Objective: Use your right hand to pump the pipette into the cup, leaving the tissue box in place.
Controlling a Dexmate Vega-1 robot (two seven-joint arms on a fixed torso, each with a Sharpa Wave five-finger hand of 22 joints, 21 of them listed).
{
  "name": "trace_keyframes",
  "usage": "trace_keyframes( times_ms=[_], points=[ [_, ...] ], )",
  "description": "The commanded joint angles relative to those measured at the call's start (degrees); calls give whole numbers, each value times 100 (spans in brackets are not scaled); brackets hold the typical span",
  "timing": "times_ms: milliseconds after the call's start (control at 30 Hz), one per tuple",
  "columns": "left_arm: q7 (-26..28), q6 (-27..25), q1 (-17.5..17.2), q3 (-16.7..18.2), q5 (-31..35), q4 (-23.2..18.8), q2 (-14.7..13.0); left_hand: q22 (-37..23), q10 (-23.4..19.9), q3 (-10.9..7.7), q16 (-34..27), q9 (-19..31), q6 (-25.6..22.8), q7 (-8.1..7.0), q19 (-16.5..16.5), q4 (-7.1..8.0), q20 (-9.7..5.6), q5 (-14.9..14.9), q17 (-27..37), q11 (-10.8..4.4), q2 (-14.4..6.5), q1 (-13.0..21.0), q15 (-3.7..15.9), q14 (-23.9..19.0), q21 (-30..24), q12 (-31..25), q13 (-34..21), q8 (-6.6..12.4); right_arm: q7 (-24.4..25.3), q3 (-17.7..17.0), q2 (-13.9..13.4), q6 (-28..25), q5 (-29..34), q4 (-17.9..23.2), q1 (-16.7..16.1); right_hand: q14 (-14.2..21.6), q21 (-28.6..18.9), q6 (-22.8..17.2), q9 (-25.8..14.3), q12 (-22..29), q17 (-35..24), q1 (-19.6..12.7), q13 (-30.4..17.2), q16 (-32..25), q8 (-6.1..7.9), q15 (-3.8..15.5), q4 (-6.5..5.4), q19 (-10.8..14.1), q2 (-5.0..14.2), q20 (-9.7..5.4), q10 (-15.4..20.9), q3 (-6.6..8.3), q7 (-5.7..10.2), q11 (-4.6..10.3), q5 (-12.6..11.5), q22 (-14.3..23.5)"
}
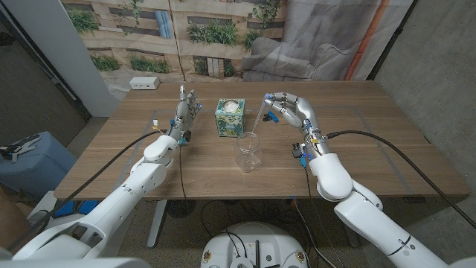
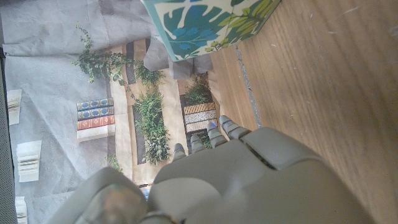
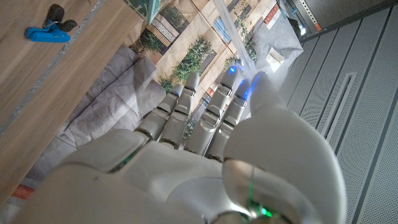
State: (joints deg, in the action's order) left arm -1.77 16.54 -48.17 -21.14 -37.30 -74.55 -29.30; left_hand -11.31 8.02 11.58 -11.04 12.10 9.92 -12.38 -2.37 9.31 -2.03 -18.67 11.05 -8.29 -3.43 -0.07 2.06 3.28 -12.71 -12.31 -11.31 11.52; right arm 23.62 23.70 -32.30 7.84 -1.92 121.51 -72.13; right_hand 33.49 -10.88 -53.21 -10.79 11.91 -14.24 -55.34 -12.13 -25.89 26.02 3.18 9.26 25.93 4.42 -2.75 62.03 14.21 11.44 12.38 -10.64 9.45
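While a plant-print backdrop (image 1: 216,33) lines the room, the wooden table (image 1: 372,141) bears cup (image 1: 248,152) and tissue box (image 1: 230,117).
Right hand (image 1: 291,110) apparently pinches the pipette (image 1: 260,119) above the cup; left hand (image 1: 187,110) stands spread, holding nothing.

The pipette (image 1: 259,119) is too thin and clear to show where the right hand (image 1: 291,110) grips it, its tip at about 7 o'clock blurs into the cup (image 1: 248,152), and the tissue box (image 2: 205,25) is cut off in the left wrist view.
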Motion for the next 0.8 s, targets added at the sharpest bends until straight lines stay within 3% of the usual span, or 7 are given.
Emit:
trace_keyframes(
  times_ms=[33, 800],
  points=[
    [1, 4, 1, -1, 1, 1, 0, -12, 9, 39, -33, 13, 10, -33, -65, 5, -520, -24, 34, -14, -244, -6, 663, 45, -28, -25, -32, 33, 120, 209, 67, -55, 341, -202, 86, 37, 3, -23, -21, 1, -23, -19, -22, -19, -25, 869, -13, 10, 39, -146, -15, -14, -16, -9, -35, 11],
    [2, 3, 1, -1, 1, 0, 0, -12, 7, 39, -33, 13, 11, -33, -63, 5, -518, -25, 34, -15, -244, -5, 664, 45, -29, -26, -32, 33, 121, 387, -9, -27, 530, -516, 119, 33, 6, -26, -23, 16, -14, -19, -33, -19, -48, 860, -20, 3, 45, -150, -4, -26, -17, -1, -37, 11]
  ],
)
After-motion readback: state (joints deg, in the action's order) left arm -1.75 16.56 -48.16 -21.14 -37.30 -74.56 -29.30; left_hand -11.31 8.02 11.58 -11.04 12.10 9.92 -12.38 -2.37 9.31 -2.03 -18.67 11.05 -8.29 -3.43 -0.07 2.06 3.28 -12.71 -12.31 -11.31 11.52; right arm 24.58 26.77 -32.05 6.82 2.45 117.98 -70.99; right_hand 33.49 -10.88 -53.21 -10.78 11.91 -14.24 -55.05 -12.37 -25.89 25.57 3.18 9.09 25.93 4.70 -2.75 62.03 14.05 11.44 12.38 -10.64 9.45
